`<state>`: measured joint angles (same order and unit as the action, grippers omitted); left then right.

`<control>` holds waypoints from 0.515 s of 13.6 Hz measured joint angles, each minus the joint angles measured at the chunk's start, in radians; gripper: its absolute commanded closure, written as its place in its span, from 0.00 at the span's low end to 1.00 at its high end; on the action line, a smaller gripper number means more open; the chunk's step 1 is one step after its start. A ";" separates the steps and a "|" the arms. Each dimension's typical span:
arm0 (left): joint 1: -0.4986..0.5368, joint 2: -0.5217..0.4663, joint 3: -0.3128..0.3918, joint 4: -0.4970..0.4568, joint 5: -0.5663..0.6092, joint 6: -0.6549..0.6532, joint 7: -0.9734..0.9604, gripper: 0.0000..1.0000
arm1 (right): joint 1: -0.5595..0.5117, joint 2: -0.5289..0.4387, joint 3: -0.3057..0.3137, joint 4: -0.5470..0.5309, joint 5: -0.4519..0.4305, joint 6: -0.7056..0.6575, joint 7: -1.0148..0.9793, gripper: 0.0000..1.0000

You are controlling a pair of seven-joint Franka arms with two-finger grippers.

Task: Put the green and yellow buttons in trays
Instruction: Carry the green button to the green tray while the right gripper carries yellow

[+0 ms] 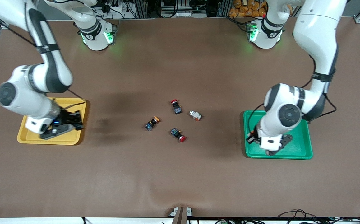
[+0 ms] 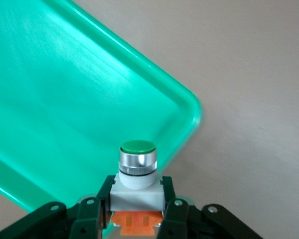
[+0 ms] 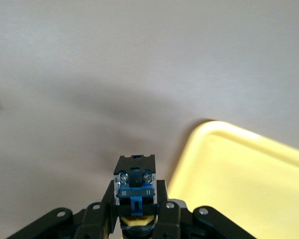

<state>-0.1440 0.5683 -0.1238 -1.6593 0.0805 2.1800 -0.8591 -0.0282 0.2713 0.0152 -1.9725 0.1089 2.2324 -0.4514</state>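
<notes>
My left gripper (image 1: 252, 137) is shut on a white-grey button with a green cap (image 2: 137, 172) and an orange part, and holds it over a corner of the green tray (image 1: 298, 146); that tray also shows in the left wrist view (image 2: 65, 99). My right gripper (image 1: 76, 120) is shut on a black-blue button with a yellow cap (image 3: 135, 185) over the edge of the yellow tray (image 1: 30, 138), which also shows in the right wrist view (image 3: 249, 179). On the table's middle lie a yellow-orange capped button (image 1: 152, 123) and a white-grey button (image 1: 195, 115).
Two red-capped black buttons lie among them, one (image 1: 176, 106) farther from the front camera and one (image 1: 178, 134) nearer. The brown mat runs bare between the buttons and each tray.
</notes>
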 measured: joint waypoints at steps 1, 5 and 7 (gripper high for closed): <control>0.036 0.003 0.001 -0.004 0.000 -0.004 0.085 1.00 | -0.033 0.002 0.000 0.006 -0.008 -0.002 -0.074 1.00; 0.161 0.028 0.001 -0.026 0.000 -0.007 0.320 1.00 | -0.145 0.035 -0.001 0.035 -0.059 -0.011 -0.362 1.00; 0.200 0.052 0.000 -0.030 0.000 -0.007 0.398 1.00 | -0.182 0.055 0.000 0.043 -0.103 -0.018 -0.443 1.00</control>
<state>0.0558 0.6201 -0.1236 -1.6894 0.0805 2.1725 -0.4611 -0.2106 0.3259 0.0149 -1.9291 0.0064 2.2146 -0.8943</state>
